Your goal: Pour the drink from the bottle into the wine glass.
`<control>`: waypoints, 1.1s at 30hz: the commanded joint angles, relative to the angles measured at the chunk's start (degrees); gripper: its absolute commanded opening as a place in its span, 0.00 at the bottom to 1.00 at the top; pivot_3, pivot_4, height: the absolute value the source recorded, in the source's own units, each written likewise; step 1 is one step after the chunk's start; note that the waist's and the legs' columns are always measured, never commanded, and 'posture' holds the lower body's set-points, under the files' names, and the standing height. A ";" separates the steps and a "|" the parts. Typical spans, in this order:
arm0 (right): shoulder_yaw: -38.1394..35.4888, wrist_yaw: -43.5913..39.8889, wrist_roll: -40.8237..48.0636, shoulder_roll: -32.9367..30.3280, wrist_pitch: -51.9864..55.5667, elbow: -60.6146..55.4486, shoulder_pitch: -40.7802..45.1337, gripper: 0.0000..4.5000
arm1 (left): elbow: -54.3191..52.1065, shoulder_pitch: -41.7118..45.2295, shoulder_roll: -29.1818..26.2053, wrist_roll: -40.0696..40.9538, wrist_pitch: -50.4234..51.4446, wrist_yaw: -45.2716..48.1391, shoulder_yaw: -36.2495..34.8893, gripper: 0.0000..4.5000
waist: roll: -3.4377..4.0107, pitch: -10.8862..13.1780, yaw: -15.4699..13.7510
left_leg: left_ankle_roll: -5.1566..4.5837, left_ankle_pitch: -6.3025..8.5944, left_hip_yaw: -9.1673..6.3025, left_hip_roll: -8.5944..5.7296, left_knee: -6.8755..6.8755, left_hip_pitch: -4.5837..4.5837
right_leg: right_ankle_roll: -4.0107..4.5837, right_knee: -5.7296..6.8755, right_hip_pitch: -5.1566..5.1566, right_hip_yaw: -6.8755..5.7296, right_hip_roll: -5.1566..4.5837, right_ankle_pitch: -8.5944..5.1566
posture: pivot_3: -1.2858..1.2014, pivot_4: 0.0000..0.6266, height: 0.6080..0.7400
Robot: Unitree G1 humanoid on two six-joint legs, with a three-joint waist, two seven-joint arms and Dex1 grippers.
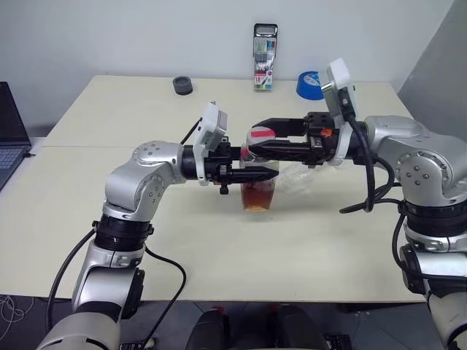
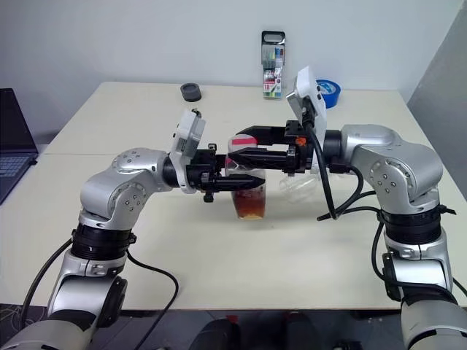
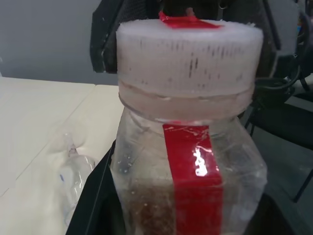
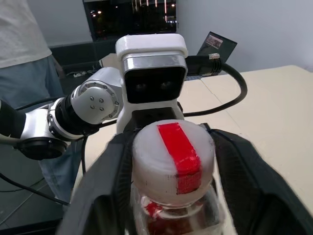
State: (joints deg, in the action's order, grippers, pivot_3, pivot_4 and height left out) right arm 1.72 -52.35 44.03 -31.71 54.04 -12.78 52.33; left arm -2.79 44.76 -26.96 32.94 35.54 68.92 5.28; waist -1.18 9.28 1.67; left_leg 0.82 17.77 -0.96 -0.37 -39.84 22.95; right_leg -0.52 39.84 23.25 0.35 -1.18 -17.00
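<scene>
Cream counter [image 1: 109, 109] carried the scene: the left pincer [image 1: 270, 174], clamped tight on the bottle [image 3: 188, 161], held it mid-counter, amber drink [image 1: 258, 195] in its base. The right pincer [image 4: 168, 161] stood open, fingers either side of the white cap [image 4: 171, 161]. A clear wine glass [image 3: 73, 169] lay just beside it.

A small clear bottle [image 1: 259, 186] is held upright above mid-table, its white cap [image 4: 172, 159] with a red strip on, amber drink [image 1: 258, 195] in its lower part. A clear wine glass [image 3: 73, 169] lies just beside it.
</scene>
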 commanded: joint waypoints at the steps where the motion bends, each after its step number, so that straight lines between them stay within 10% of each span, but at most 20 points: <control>1: -5.76 5.54 2.27 -1.21 2.29 -5.30 -2.76 0.88 | -0.75 1.41 0.95 0.55 -1.57 -0.89 -0.89 0.39 | 0.00 0.00 -0.05 | 0.00 0.00 0.00 0.00 0.00 0.00 | 0.00 -0.01 0.00 0.01 0.00 0.00 | 0.52 0.24 1.00; 14: -5.40 38.52 -5.31 9.75 5.88 -24.68 -13.75 0.99 | 1.29 -2.42 6.06 -6.02 -7.99 -12.08 -0.19 0.39 | 0.01 0.00 0.05 | 0.04 -0.02 0.01 0.01 -0.01 0.00 | 0.00 0.10 0.04 0.06 -0.01 0.00 | 0.52 0.24 1.00; 28: -2.65 41.08 -7.81 13.68 3.89 -25.04 -12.10 0.99 | 4.03 -1.66 7.07 -7.93 -11.11 -12.16 0.00 0.39 | 0.01 0.00 0.07 | 0.18 -0.10 0.04 0.00 0.00 -0.01 | 0.00 0.09 0.06 0.06 0.00 0.00 | 0.52 0.24 1.00; 33: -1.88 39.93 -6.98 13.51 4.28 -25.61 -12.84 0.62 | 4.25 -1.67 7.33 -8.14 -11.71 -12.38 -0.09 0.39 | 0.01 0.00 0.07 | 0.17 -0.10 0.04 -0.01 0.00 0.00 | 0.00 0.08 0.06 0.06 0.00 0.00 | 0.52 0.24 1.00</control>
State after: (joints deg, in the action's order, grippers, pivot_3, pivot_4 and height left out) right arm 0.21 -11.92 36.61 -17.97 59.12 -35.89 39.00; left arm 3.00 41.75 -19.96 24.50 25.52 56.81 5.92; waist -1.17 9.28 1.73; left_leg 0.99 17.67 -0.93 -0.38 -39.84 22.95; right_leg -0.52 39.92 23.31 0.41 -1.18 -17.00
